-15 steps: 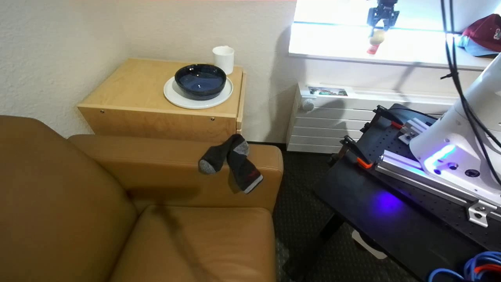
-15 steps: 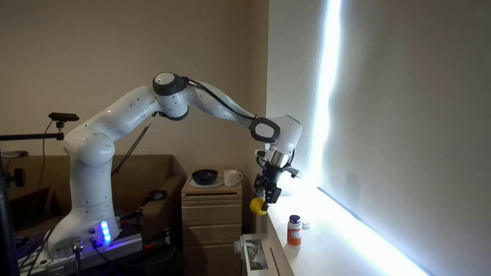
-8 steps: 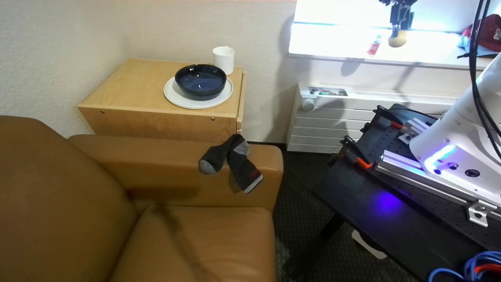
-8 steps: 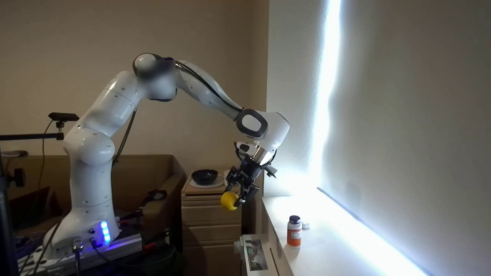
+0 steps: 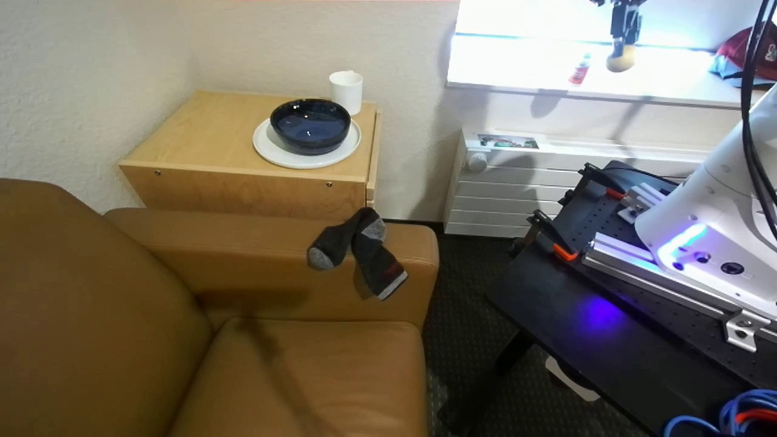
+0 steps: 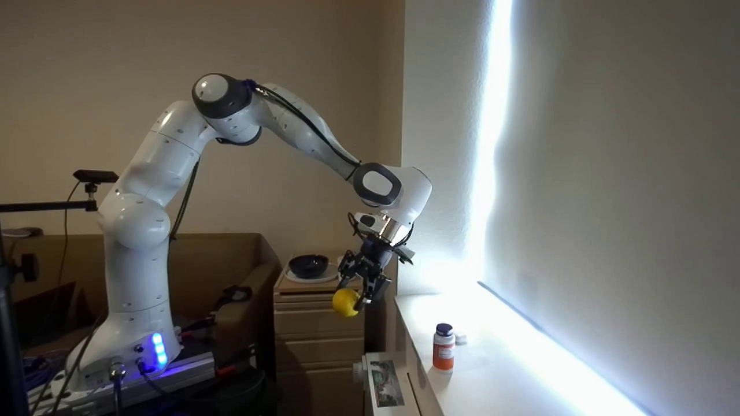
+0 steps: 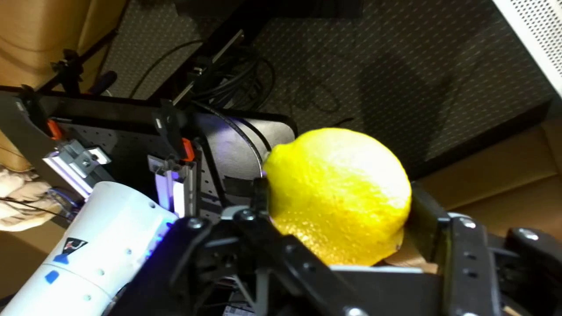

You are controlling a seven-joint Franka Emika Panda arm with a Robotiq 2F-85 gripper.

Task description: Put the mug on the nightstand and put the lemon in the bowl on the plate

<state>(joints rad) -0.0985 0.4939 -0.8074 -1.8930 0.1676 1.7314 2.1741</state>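
Since the mug (image 5: 346,93) stands on the nightstand (image 5: 209,136), beside the bowl (image 5: 311,127) and plate (image 5: 267,150), I judge that placing the lemon (image 7: 338,193) is the step in hand. Next I should carry it over the bowl, which sits on the plate, then lower and release it. My end effector (image 6: 350,295) is spread only to the lemon's width, gripping it from 2 sides in midair, well apart from the bowl.
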